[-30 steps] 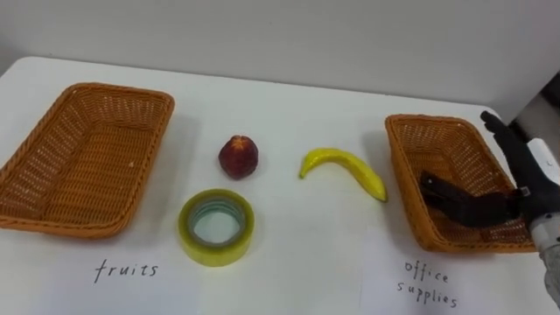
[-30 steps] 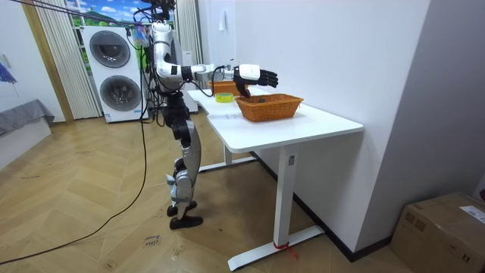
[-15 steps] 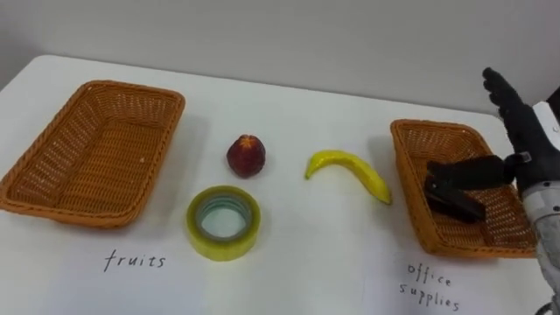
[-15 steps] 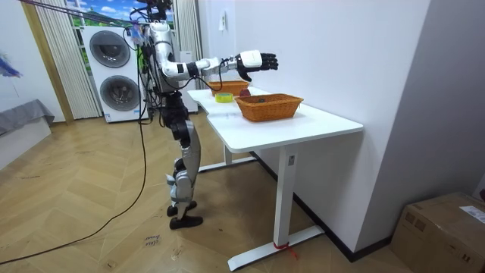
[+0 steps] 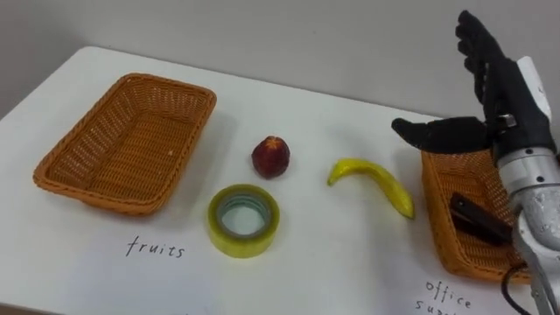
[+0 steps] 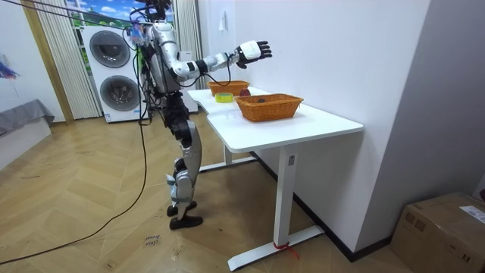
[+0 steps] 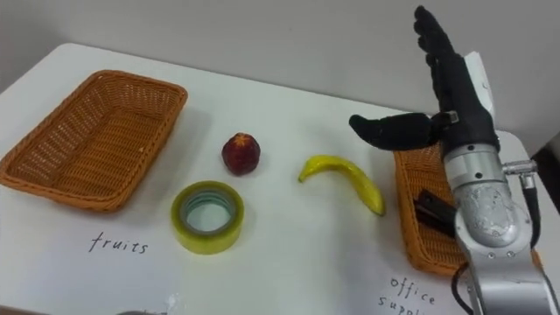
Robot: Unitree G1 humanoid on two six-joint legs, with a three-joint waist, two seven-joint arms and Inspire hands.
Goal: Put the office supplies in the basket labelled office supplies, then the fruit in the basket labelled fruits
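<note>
The room has a wood floor, two stacked washers beyond the robot and a cardboard box at the room view's right. The robot stands upright at the long side of a white table, whose top looks smooth and matte, so things should slide on it rather than catch.

Two wicker baskets sit well apart at the table's left and right, likely so that each kind ends up on its own side. The left basket is empty. The right basket holds one dark office item, and a handwritten label lies before each.

The right hand hangs high over the right basket's far rim, fingers straight and spread, thumb out to the left, holding nothing. I judge it free for the next pick.

Between the baskets lies what is left to sort:
- a banana, nearest the right basket
- a roll of yellow tape, closer to the robot
- an apple, just beyond the tape

The banana and apple belong left, the tape right
</note>
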